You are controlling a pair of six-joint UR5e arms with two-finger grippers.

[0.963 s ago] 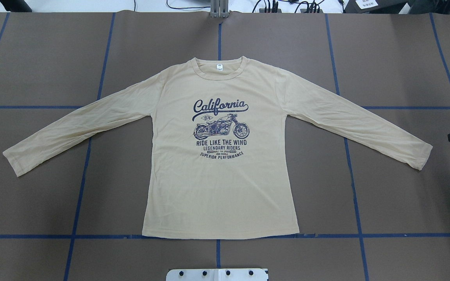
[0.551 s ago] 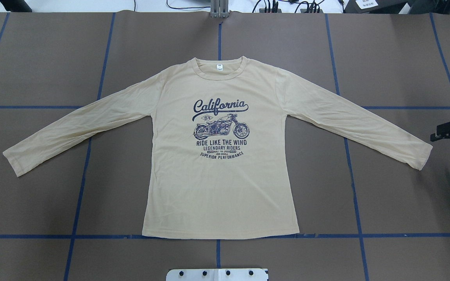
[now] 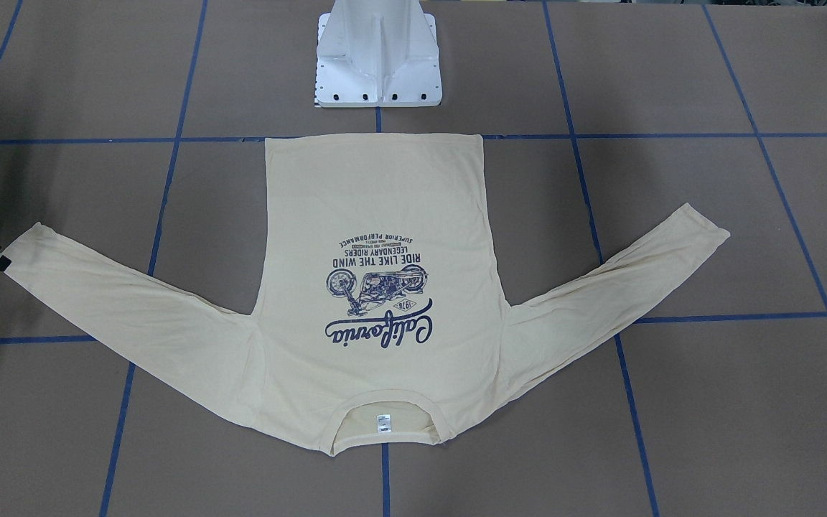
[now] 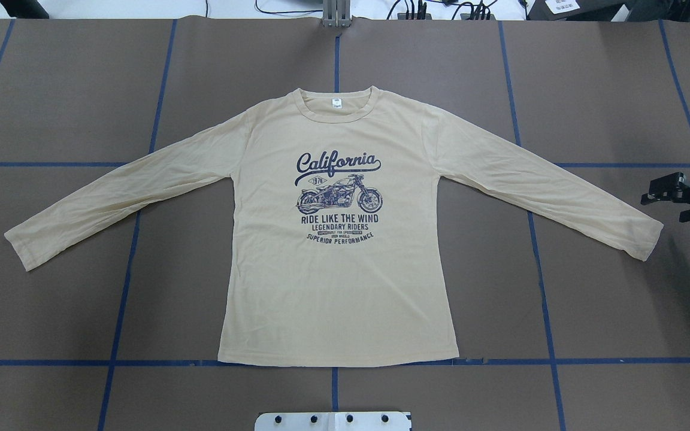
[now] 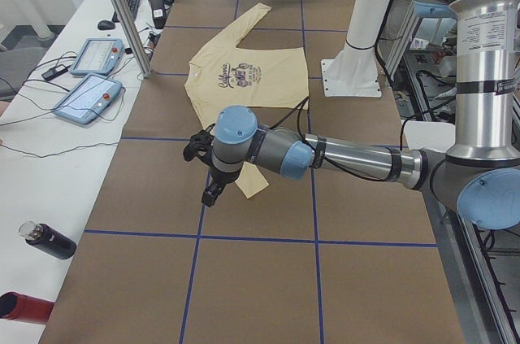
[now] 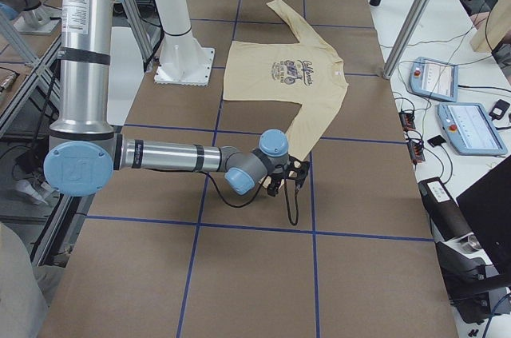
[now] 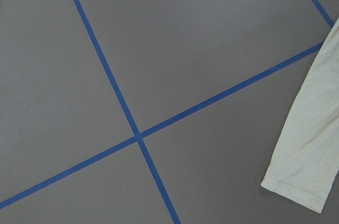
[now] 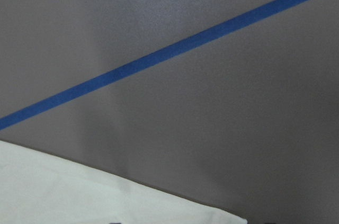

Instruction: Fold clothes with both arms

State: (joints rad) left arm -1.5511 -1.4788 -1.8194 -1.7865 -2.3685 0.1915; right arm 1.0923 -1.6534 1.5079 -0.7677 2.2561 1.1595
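Two claws are reported below; every position is referenced to the T-shirt (image 4: pixel 339 281).

1. T-shirt. It lies flat and face up on the bench (image 4: pixel 590 90). Its hem is toward my white pedestal (image 3: pixel 377 64) and its collar is away from it. Both long sleeves are spread outward and slant toward the hem side. The navy "California" motorcycle print (image 4: pixel 338 191) is fully exposed. A small white label (image 4: pixel 336 103) shows inside the neck. Blue tape lines (image 4: pixel 620 361) cross the bench around and under the cloth.

2. Right claw (image 4: pixel 663 207). It sits just beyond the cuff (image 4: pixel 649 239) of the T-shirt's sleeve on my right, slightly to the collar side of that cuff. Its two fingers stand wide, with a clear gap between them. The right wrist view shows a cream edge of sleeve along its lower border, with bare bench above it. I cannot tell whether the claw touches the cloth.

3. Left claw (image 5: pixel 213 192). It hangs over the bench just off the cuff (image 7: pixel 299 184) of the opposite sleeve, pointing downward and clear of the cloth. It appears only in the side view, so I cannot tell whether it is wide or narrow. The left wrist view places that cuff at its lower right, near a tape crossing.

4. Surroundings. Beyond the T-shirt's collar, a white side table carries two control tablets (image 5: pixel 88 96).
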